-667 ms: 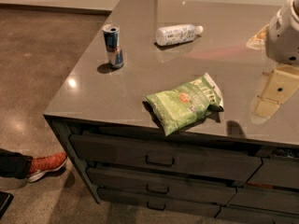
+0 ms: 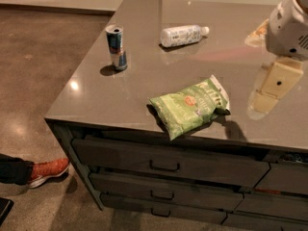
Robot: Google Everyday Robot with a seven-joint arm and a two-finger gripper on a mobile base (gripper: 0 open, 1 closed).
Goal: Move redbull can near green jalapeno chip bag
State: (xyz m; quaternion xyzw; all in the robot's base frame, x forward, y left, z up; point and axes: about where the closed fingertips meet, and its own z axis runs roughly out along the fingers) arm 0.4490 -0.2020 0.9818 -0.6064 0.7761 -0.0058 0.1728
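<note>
The gripper point(image 2: 273, 86) hangs above the right part of the grey surface point(image 2: 144, 88); it is open. The green jalapeno chip bag point(image 2: 190, 106) lies just to its left. The redbull can point(image 2: 116, 47) stands upright far to its left, well apart from the bag. A white bottle point(image 2: 183, 35), seemingly capped, lies beyond.

Office break area — grey counter point(image 2: 144, 83) with drawers point(image 2: 163, 163), polished concrete floor point(image 2: 43, 47) — claw point(image 2: 275, 83) over the counter's right side.
</note>
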